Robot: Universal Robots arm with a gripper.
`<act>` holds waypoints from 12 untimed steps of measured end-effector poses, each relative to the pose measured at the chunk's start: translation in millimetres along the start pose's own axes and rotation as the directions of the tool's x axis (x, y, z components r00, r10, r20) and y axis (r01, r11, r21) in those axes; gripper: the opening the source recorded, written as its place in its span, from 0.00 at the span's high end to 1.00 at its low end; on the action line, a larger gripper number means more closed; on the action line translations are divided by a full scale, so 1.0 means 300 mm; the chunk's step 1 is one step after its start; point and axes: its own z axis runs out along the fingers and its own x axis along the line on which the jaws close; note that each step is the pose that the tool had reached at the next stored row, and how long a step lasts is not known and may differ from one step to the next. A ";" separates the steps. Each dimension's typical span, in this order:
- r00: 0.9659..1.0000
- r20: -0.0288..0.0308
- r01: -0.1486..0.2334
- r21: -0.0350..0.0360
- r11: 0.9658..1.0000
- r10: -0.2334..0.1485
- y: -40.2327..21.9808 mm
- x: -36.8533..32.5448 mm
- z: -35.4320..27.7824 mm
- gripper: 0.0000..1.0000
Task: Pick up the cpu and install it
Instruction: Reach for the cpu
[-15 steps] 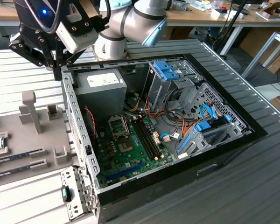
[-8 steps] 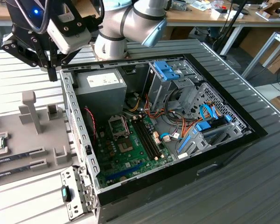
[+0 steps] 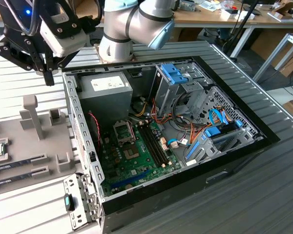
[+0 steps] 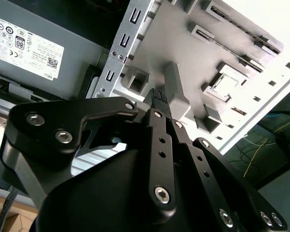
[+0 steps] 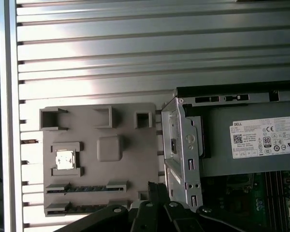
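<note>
Silvery cpu [image 5: 64,159] lying flat in a square pocket of the grey tray [image 5: 130,145] on the counter [image 5: 135,58]. Gripper [image 5: 158,187] up over the tray's edge, fingers [image 4: 158,123] together, holding nothing.

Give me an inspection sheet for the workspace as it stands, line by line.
Surface: ribbed metal table, carrying a grey tray and an open case.
Job's things: cpu lies in its tray pocket, not held; socket on the board inside the case.
Clutter: two sticks in tray slots.
Grippers: claw above the tray edge nearest the case, apart from the cpu.
Cables: orange, red and blue wires inside the case.
Surroundings: benches behind.
</note>
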 end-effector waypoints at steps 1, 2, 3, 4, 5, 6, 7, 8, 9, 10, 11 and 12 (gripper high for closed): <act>1.000 0.000 0.000 0.000 1.000 0.000 0.000 0.006 0.000 0.89; 1.000 0.000 0.000 0.000 1.000 0.000 -0.001 0.009 0.000 0.89; 1.000 0.000 0.000 0.000 1.000 0.000 -0.001 0.011 0.000 0.89; 1.000 0.000 0.000 0.000 1.000 0.000 -0.001 0.017 -0.001 0.89; 1.000 0.000 0.000 0.000 1.000 0.000 -0.001 0.019 -0.001 0.89; 1.000 0.000 0.000 0.000 1.000 0.000 -0.002 0.022 -0.001 0.89; 1.000 0.000 0.000 0.000 1.000 0.000 -0.002 0.024 -0.001 0.89; 1.000 0.000 0.000 0.000 1.000 0.000 -0.002 0.026 -0.001 0.89; 1.000 0.000 0.000 0.000 1.000 0.000 -0.002 0.029 -0.001 0.89; 1.000 0.000 0.000 0.000 1.000 0.000 -0.002 0.031 -0.001 0.89; 1.000 0.000 0.000 0.000 1.000 0.000 -0.003 0.035 -0.001 0.89; 1.000 0.000 0.000 0.000 1.000 0.000 -0.003 0.041 -0.001 0.89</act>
